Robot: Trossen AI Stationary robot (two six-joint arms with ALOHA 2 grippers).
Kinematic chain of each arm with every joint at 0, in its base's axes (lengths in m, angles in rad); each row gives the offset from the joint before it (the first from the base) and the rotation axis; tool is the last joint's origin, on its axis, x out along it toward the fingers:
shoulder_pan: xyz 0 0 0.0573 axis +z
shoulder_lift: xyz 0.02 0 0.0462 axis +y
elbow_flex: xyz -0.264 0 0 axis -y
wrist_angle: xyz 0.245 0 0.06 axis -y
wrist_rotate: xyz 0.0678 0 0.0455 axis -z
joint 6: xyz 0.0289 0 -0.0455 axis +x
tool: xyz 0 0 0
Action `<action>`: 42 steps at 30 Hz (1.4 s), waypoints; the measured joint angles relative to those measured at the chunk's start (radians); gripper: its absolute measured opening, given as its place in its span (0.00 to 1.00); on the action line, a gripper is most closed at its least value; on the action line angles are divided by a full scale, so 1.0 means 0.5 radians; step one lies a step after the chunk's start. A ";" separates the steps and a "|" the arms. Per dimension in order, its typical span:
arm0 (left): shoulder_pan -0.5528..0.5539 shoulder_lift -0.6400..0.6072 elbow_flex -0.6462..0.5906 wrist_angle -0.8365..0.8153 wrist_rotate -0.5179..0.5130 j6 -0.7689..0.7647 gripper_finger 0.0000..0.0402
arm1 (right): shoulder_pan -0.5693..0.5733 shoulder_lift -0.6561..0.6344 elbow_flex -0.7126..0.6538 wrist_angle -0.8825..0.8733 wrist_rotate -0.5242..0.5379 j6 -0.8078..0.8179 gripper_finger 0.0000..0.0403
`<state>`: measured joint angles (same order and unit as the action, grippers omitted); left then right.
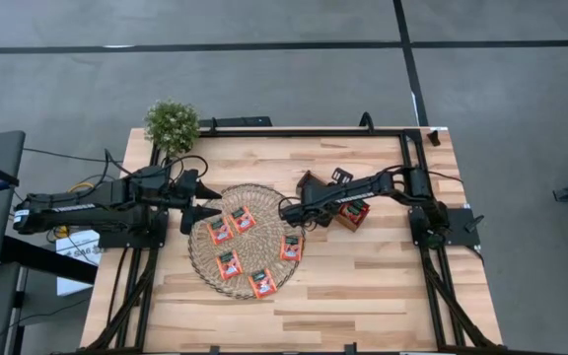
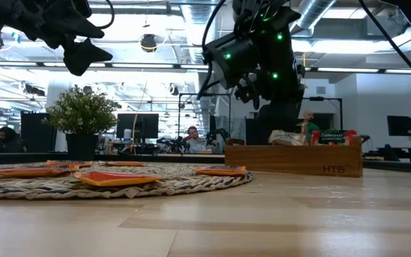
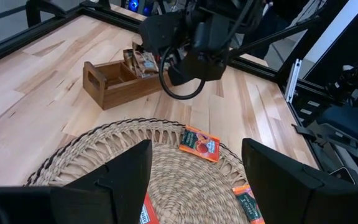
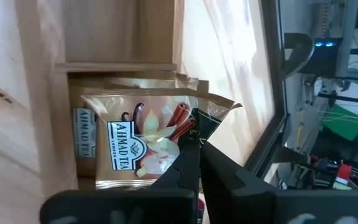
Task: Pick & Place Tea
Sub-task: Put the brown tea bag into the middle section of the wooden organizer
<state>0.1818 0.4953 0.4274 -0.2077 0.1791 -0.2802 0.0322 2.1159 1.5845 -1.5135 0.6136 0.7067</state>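
Observation:
Five red-orange tea sachets (image 1: 228, 262) lie flat on the round wicker mat (image 1: 197, 264). More sachets (image 1: 354, 212) stand in the brown wooden tray (image 2: 298, 161) to the mat's right. My left gripper (image 3: 197, 186) hovers open over the mat's left part, touching nothing. My right gripper (image 4: 197, 142) is raised above the tray's mat-side end, shut and empty. Below it in the tray lies a pale gold sachet (image 4: 142, 146) with a light picture. My right gripper holds nothing between its two fingertips, pointing down from above. The pale gold sachet shows face-up in the right wrist view, lying in the tray.
A small potted plant (image 1: 173, 123) stands at the table's far left corner. The tray (image 3: 114, 84) sits right of the mat near the table's middle. Bare wood lies along the near edge (image 1: 363, 296). People and desks show in the room beyond.

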 joint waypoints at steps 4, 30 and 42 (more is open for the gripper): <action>0.000 0.000 0.000 0.000 0.000 0.007 0.60 | -0.003 0.000 0.000 0.001 -0.023 -0.032 0.00; 0.000 0.000 0.000 0.000 0.002 0.062 0.60 | -0.092 0.000 0.001 0.008 -0.077 -0.216 0.05; 0.001 0.000 0.000 0.000 0.002 0.062 0.60 | -0.109 -0.001 0.001 0.014 -0.079 -0.211 0.09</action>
<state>0.1822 0.4953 0.4274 -0.2077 0.1799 -0.2489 -0.0223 2.1156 1.5848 -1.5063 0.5743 0.6014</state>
